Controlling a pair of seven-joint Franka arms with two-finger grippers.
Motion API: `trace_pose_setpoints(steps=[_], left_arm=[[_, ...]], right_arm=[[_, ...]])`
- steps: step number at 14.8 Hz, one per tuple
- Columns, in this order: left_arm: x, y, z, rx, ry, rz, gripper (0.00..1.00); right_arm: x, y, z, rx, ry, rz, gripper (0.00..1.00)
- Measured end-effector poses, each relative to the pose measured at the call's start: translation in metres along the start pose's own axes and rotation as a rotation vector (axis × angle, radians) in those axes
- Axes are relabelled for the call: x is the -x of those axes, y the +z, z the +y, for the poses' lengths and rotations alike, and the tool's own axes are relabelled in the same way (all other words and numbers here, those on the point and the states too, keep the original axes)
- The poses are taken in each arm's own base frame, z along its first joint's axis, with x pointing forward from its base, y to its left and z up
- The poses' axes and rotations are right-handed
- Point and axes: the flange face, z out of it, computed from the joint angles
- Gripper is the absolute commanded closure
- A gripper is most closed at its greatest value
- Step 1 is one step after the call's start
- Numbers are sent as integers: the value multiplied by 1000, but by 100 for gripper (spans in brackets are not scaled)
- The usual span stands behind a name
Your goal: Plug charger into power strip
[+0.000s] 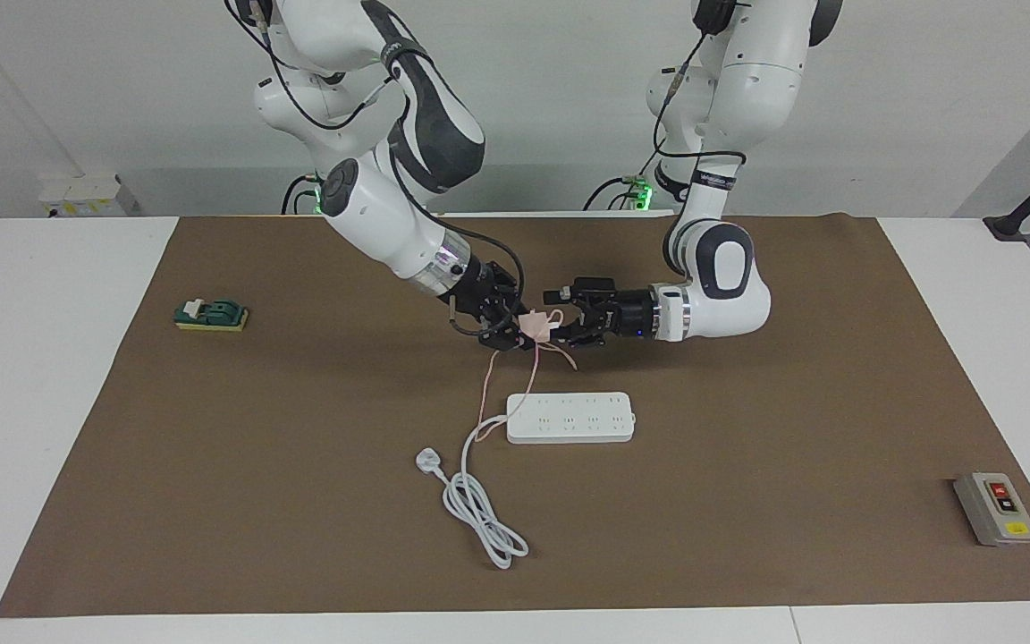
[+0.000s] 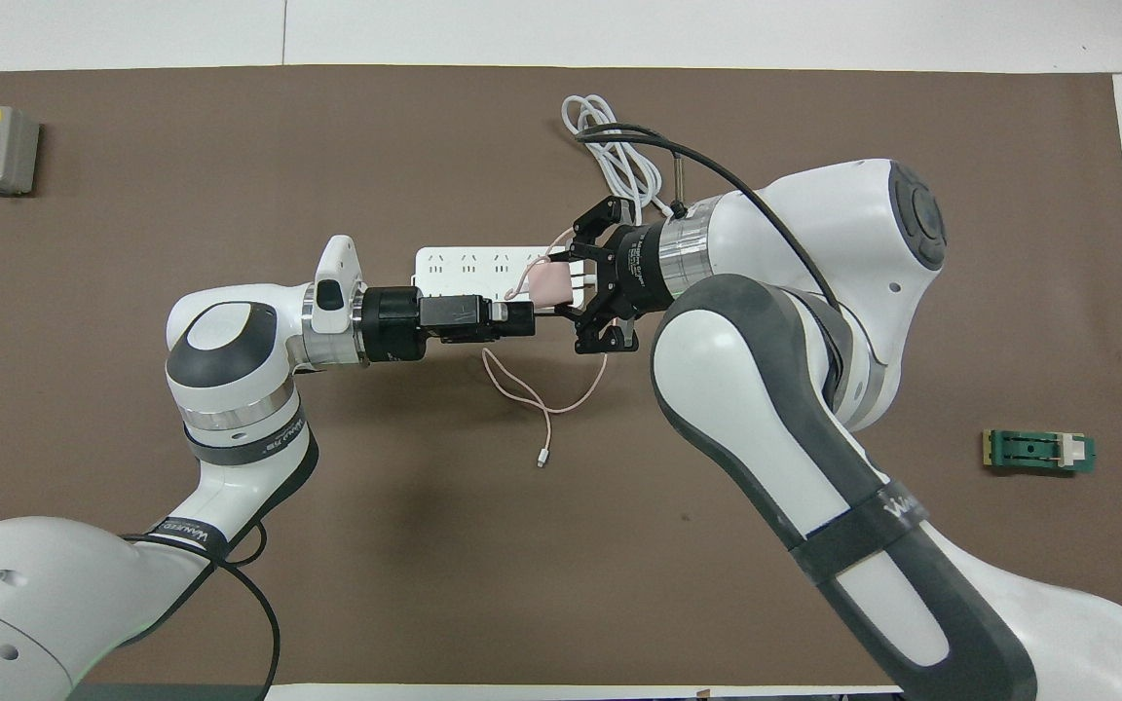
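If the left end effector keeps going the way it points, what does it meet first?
Most likely the charger, held in the shut right end effector. The open left end effector points level at it from close by, though depth is hard to judge.

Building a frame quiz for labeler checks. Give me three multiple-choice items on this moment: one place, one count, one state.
1. Where is the charger?
A. Plugged into the strip
B. In the air, in the right tool
C. Lying on the mat beside the grey box

2. How many rows of sockets does the strip show?
A. One
B. Two
C. Four

3. How does the left tool stand?
A. Open, beside the charger
B. Shut on the cable
C. Shut on the white plug

Key:
1 B: the right tool is shut on the pink cube above the mat, its cable hanging down.
2 B: two rows run along its top.
3 A: its fingers are spread at the charger, with nothing gripped.
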Motion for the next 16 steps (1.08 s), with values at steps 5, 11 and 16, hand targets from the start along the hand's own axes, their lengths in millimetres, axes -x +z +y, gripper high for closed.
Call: trace_pose_setpoints(steps=[5, 11, 16], left_arm=[[-15, 4, 11, -59, 41, 53, 0], [-35, 6, 31, -60, 47, 84, 0], [-32, 19, 23, -66, 29, 74, 0]], right_arm=[[-2, 0, -1, -1, 3, 1, 100], [-2, 0, -1, -1, 3, 1, 100], [-2, -1, -1, -2, 4, 1, 100]])
